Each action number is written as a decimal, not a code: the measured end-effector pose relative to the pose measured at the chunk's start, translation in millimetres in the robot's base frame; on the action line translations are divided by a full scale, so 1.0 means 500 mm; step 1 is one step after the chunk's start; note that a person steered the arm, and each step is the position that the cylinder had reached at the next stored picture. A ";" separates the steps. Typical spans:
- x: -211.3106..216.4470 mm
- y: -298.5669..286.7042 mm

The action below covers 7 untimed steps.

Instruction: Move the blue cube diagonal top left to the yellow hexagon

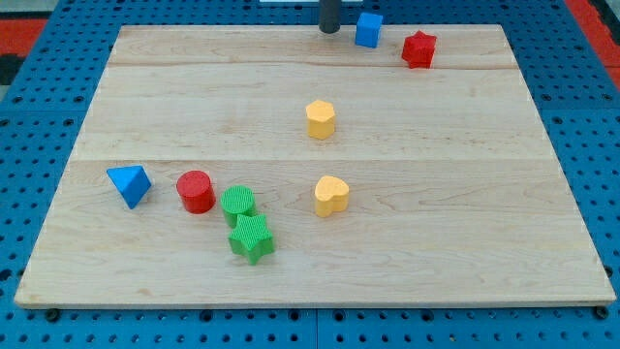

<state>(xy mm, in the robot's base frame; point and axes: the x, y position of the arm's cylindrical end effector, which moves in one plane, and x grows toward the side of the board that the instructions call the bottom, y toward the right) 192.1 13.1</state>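
The blue cube (368,30) sits near the view's top edge of the wooden board, right of centre. The yellow hexagon (321,119) lies below it and a little to the left, near the board's middle. My tip (330,30) is the lower end of a dark rod at the view's top, just left of the blue cube with a small gap between them. The cube is up and to the right of the hexagon.
A red star block (418,48) lies right of the blue cube. A yellow heart (331,195) lies below the hexagon. A blue triangle (129,184), red cylinder (196,191), green cylinder (238,204) and green star (252,238) cluster at lower left.
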 end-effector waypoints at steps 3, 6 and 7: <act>0.269 0.096; 0.002 0.472; -0.002 0.405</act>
<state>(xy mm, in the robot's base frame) 191.1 215.3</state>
